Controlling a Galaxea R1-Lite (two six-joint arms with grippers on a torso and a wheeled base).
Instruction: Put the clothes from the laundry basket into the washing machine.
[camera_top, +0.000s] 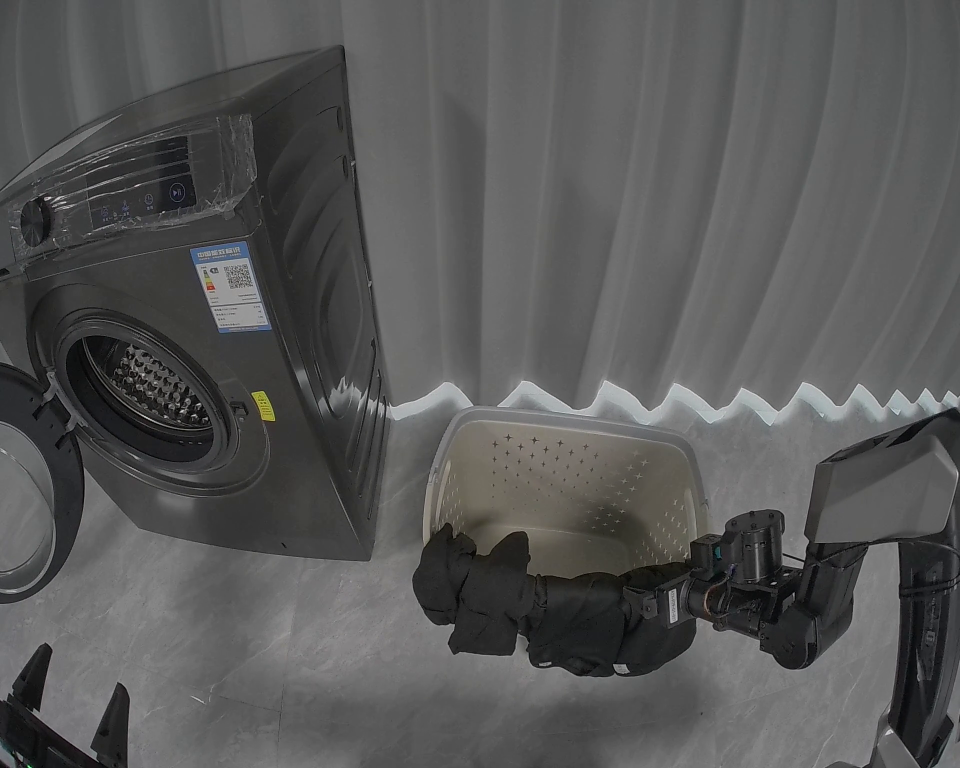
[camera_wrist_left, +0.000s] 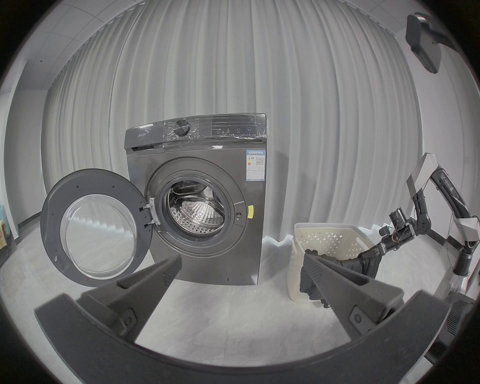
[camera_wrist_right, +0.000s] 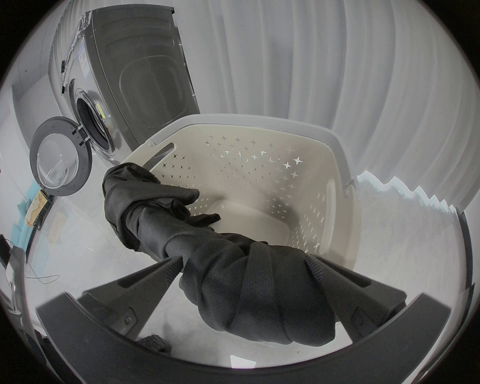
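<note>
Jaws of the right gripper (camera_wrist_right: 242, 260) stand open around the dark garment (camera_top: 520, 605) near one end; soft, likely light, it sags. The left gripper (camera_wrist_left: 241, 259) jaws gape empty.

The washing machine (camera_top: 215, 420) carries a front label (camera_top: 230, 288) with a square code, a small yellow sticker (camera_top: 263, 405) by the door opening, and lit panel symbols (camera_top: 150, 198). The brand name AUX is legible from here.

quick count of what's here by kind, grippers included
washing machine: 1
laundry basket: 1
dark garment: 1, a single bundle as far as shows
grippers: 2, the left gripper and the right gripper
total: 5
</note>
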